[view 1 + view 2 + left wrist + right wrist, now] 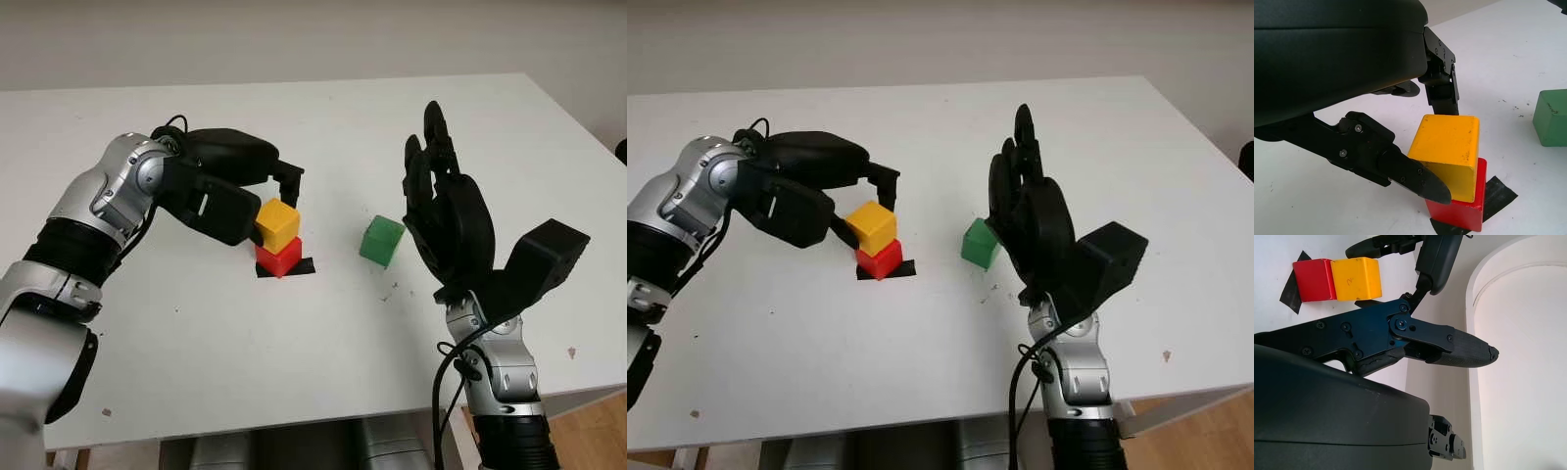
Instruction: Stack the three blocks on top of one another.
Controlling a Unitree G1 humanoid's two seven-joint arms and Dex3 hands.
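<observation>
The left hand [257,201] is gripping the yellow block [277,224], which is sitting on the red block [279,257]. The right hand [446,211] is hovering open, the green block [381,240] just beside its palm.

White table [323,117] spans most of the view, few dark specks on top. Plain pale wall [294,39] at 12 o'clock. Wood floor [588,431] at 5 o'clock. Light even.

Lab/test room: bare white table [323,127], plain wall [294,39] (black tape mark [302,265]).
</observation>
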